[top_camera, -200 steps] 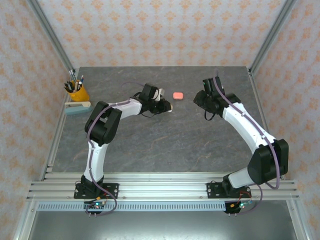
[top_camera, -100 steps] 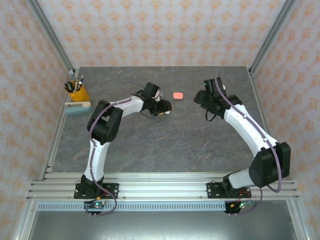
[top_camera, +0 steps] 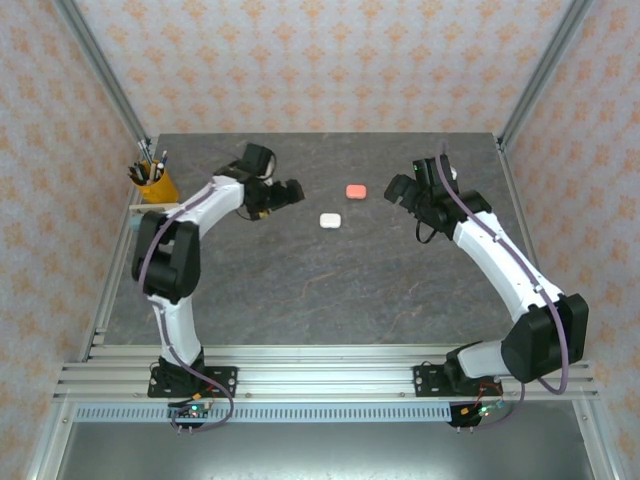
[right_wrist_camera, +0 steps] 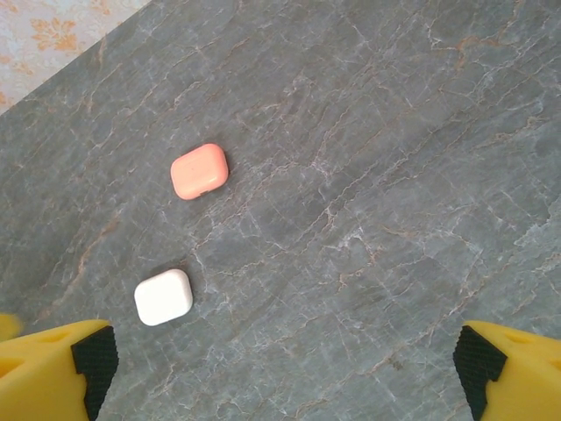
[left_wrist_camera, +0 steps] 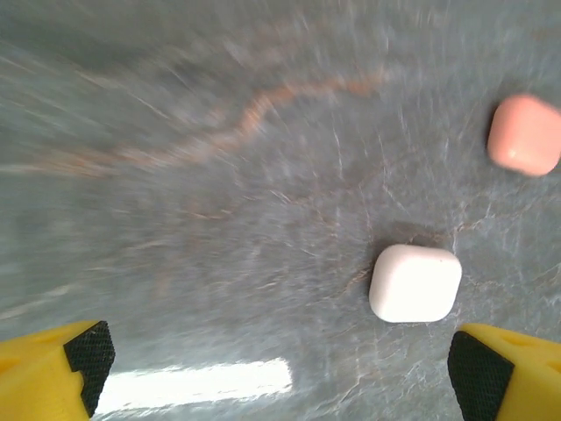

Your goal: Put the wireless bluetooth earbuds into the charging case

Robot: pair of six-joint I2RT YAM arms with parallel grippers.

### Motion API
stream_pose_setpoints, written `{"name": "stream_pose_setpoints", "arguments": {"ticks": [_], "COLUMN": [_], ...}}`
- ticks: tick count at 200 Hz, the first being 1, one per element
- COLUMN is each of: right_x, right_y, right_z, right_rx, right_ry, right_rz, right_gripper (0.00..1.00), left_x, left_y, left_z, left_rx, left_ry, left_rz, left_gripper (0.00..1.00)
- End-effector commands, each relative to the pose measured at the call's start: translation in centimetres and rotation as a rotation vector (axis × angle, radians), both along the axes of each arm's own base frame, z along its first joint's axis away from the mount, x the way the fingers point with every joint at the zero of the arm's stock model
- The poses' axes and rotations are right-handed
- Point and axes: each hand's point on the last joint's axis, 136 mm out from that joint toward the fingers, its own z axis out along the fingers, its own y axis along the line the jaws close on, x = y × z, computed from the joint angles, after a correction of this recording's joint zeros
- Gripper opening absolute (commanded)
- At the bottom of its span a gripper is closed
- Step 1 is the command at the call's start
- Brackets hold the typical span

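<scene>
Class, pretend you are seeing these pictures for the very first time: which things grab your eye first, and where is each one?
The coral-pink case and the white case stand out first, lying apart midway across the grey marbled table. The left end effector and right end effector flank them, both open and empty. A yellow pen cup stands at the far left edge.

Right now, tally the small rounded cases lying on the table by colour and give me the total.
white case: 1
coral-pink case: 1
Total: 2
</scene>
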Motion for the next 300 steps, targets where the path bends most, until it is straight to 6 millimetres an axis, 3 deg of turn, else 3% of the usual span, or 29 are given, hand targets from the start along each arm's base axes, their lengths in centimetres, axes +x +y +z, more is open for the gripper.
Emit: {"name": "stream_pose_setpoints", "arguments": {"ticks": [1, 52, 75, 94, 127, 175, 232, 267, 300], "right_x": [-0.2, -0.1, 0.3, 0.8, 1.9, 2.7, 4.4, 5.4, 2.7], "right_y": [-1.6, -6.4, -9.0, -10.1, -12.1, -13.1, -12.0, -12.3, -13.2], "right_z": [2.3, 3.7, 4.2, 2.8, -1.5, -6.2, -5.6, -5.7, -6.5], "right_rx": [-0.054, -0.304, -0.419, -0.505, -0.539, -0.606, -0.567, -0.561, -0.587], "right_ry": [-0.050, -0.116, -0.238, -0.288, -0.225, -0.237, -0.389, -0.400, -0.275], "right_rz": [-0.034, -0.174, -0.289, -0.311, -0.334, -0.308, -0.243, -0.248, -0.252], "right_gripper": [1.00, 1.00, 1.00, 1.00, 1.00, 1.00, 1.00, 1.00, 1.00], "left_x": [-1.8, -3.0, -3.6, -4.3, -5.4, -6.8, -7.2, -6.2, -8.0], "left_y": [3.5, 8.9, 10.8, 11.6, 13.3, 18.4, 19.7, 18.2, 17.7], "left_z": [4.6, 12.7, 14.3, 14.8, 13.7, 9.9, 5.9, 5.0, 3.7], "left_rx": [0.140, 0.388, 0.496, 0.586, 0.722, 0.768, 0.742, 0.706, 0.640], "left_ry": [-0.072, -0.367, -0.542, -0.638, -0.735, -0.770, -0.745, -0.739, -0.739], "left_rz": [0.005, 0.064, 0.098, 0.061, 0.074, 0.278, 0.281, 0.171, 0.181], "left_gripper": [1.00, 1.00, 1.00, 1.00, 1.00, 1.00, 1.00, 0.99, 1.00]}}
